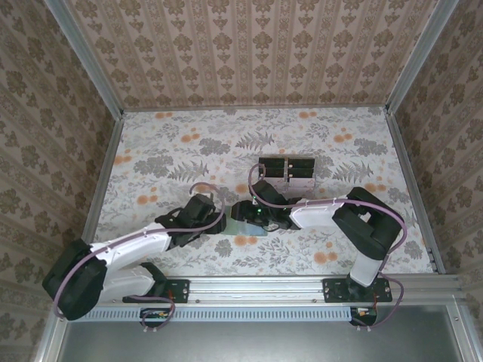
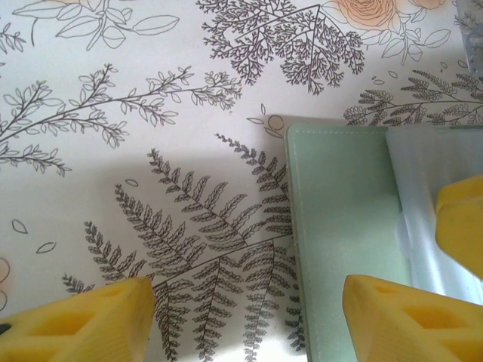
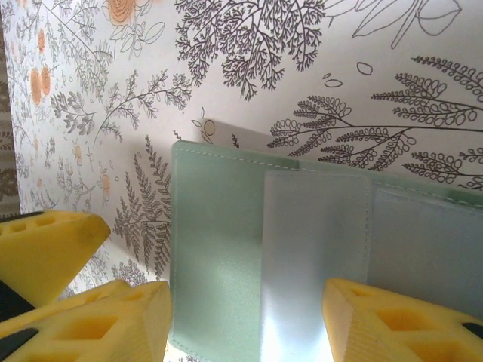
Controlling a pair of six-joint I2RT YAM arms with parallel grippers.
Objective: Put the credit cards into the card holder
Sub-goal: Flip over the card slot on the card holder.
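Card holder (image 3: 219, 249) lies opened flat on the bench (image 2: 113, 151), beneath both grippers. The left gripper (image 2: 245, 302) stands apart, one finger above bare bench, the other above the holder. The right gripper (image 3: 249, 302) stands apart likewise, astride the holder's edge.

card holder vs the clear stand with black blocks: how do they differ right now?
Colour: the card holder is sage-green, the stand clear with black blocks. Place: the card holder lies flat, opened out, with the left pincer and right pincer, both open, over its edge; the stand sits further back, clear of both pincers. Both rest on the floral table.
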